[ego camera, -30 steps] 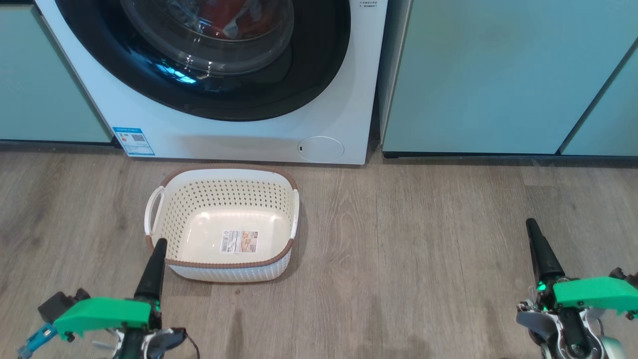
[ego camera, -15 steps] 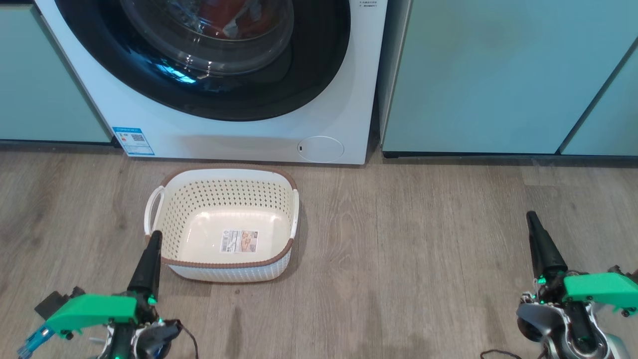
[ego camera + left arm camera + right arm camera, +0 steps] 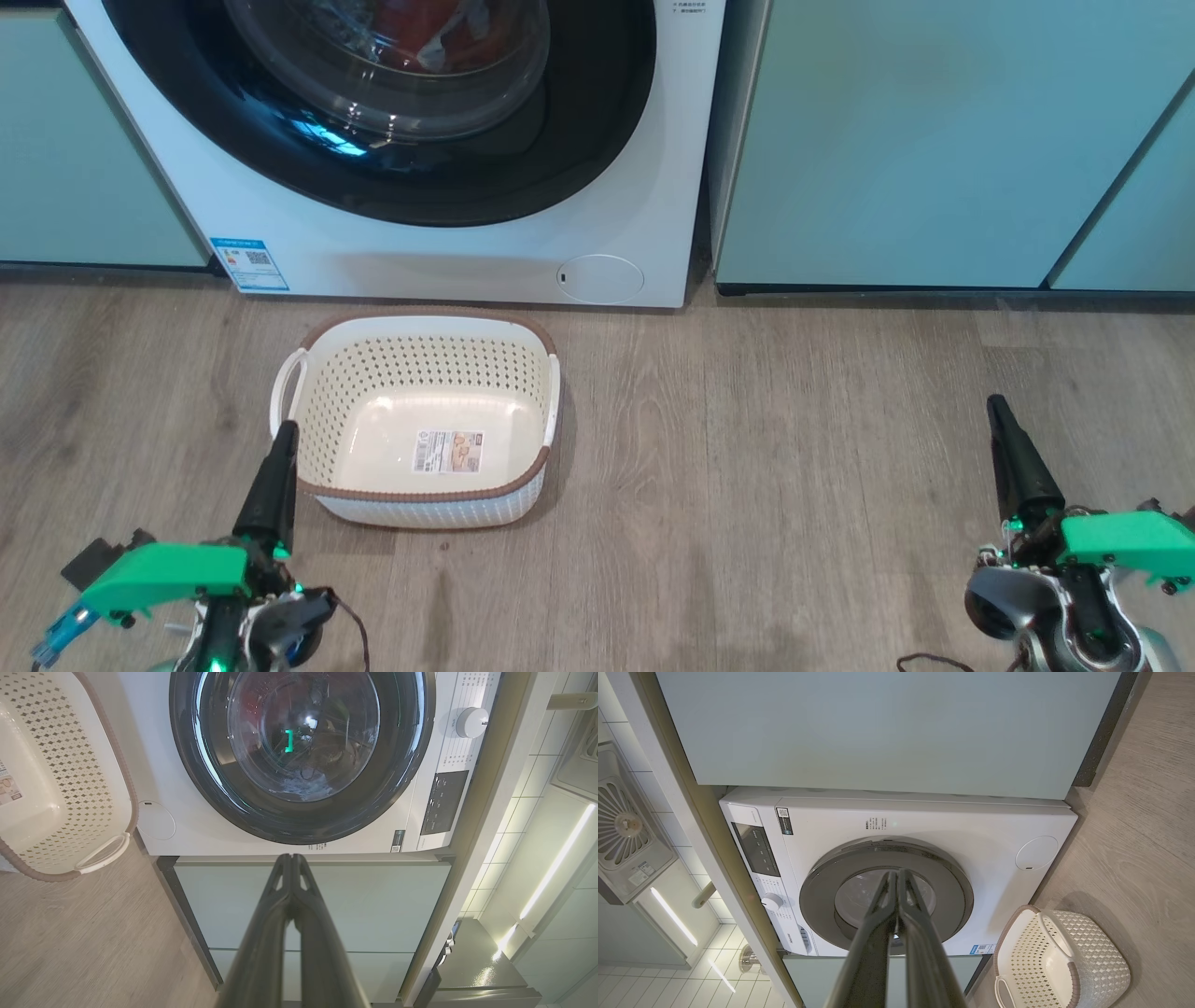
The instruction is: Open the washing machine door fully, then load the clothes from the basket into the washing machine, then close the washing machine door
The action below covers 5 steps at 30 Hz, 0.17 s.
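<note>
Grey-brown wood-grain floor [image 3: 747,485] runs across the foreground of the head view, with a row of pale teal cabinets and a washer along the back. At far left stands a teal cabinet front [image 3: 75,140]. Low in the left corner, the left gripper [image 3: 284,431] points up the view from its green mount, its two dark fingers pressed together with nothing between them. The left wrist view shows the same pinched pair [image 3: 292,858] meeting at the tips. In the head view, that tip crosses the near left corner of the basket [image 3: 425,319], though the wrist view shows the fingers apart from it.

The washing machine [image 3: 448,261] is white, with a blue energy sticker [image 3: 248,264] at its lower left. The washing machine door [image 3: 597,140] lies flush against the front: a wide glossy black rim around a clear domed porthole. Behind that glass sit the clothes [image 3: 420,37], red fabric with some white, inside the drum.

On the floor just before the washer rests the basket, cream-white, perforated, brown-rimmed, with white handles at both sides. A paper label [image 3: 449,451] is stuck to its pale bottom. Right of it, low on the washer, is a round filter cover [image 3: 602,278].

Further right come more teal cabinet fronts [image 3: 934,140]. In the right corner, the right gripper [image 3: 996,406] points upward over bare floor, well apart from the basket, fingers closed tight on nothing. The right wrist view shows them touching [image 3: 899,873].
</note>
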Motion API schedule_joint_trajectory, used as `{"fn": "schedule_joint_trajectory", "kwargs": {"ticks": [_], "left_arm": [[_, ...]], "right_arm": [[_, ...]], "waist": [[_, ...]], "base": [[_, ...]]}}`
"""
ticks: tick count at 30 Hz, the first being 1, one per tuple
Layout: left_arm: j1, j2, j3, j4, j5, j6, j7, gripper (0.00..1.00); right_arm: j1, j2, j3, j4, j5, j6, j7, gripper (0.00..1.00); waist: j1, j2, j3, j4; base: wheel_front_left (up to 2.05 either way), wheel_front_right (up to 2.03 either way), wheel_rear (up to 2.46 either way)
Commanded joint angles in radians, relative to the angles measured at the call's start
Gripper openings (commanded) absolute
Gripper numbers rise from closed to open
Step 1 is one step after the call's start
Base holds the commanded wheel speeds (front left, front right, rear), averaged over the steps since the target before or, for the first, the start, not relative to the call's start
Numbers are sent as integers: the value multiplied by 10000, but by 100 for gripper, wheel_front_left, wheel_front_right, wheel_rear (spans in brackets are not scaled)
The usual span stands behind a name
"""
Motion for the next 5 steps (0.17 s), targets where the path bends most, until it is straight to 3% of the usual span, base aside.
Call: {"fn": "schedule_joint_trajectory", "kwargs": {"ticks": [1, 5], "left_arm": [[-463, 131, 368, -323, -69, -90, 75, 0], [-463, 131, 368, -323, -69, -90, 75, 0]], "right_arm": [[-536, -43, 173, -380, 59, 0, 59, 0], [-536, -43, 173, -380, 59, 0, 59, 0]], "waist": [[0, 0, 0, 1], [0, 0, 0, 1]], "base": [[0, 0, 0], [0, 0, 0]]}}
